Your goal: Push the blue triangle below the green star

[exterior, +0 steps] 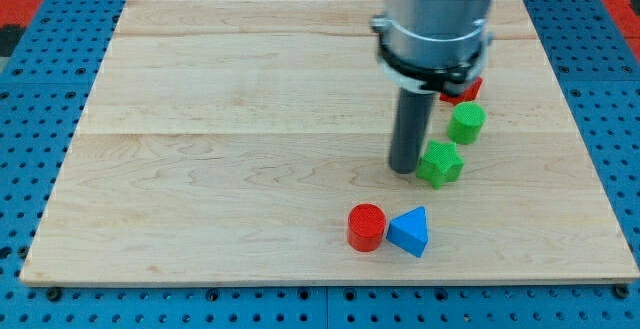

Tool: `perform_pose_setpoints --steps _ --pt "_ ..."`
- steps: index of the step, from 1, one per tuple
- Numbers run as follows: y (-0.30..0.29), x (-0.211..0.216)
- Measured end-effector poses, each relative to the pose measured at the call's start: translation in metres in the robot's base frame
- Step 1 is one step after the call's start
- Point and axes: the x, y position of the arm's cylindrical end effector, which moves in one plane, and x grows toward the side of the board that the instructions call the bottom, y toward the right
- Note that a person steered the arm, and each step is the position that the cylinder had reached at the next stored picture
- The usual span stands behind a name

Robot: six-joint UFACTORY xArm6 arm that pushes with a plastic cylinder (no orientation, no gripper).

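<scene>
The blue triangle (410, 232) lies near the view's bottom, right of centre, touching or almost touching a red cylinder (366, 227) on its left. The green star (440, 162) sits above and slightly right of the triangle. My tip (404, 169) is at the end of the dark rod, just left of the green star, close against it. The tip is well above the blue triangle and apart from it.
A green cylinder (466, 123) stands above and right of the star. A red block (463, 89), partly hidden by the arm, lies above that. The wooden board (200, 149) sits on a blue pegboard; its right edge is near the blocks.
</scene>
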Motion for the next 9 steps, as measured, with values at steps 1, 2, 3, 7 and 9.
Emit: perform_pose_setpoints --steps 1,2,3,7,9 --pt "0.008 0.005" --pt "0.002 0.006" --pt "-0.043 0.030" --pt "-0.033 0.116" --pt "-0.015 0.080"
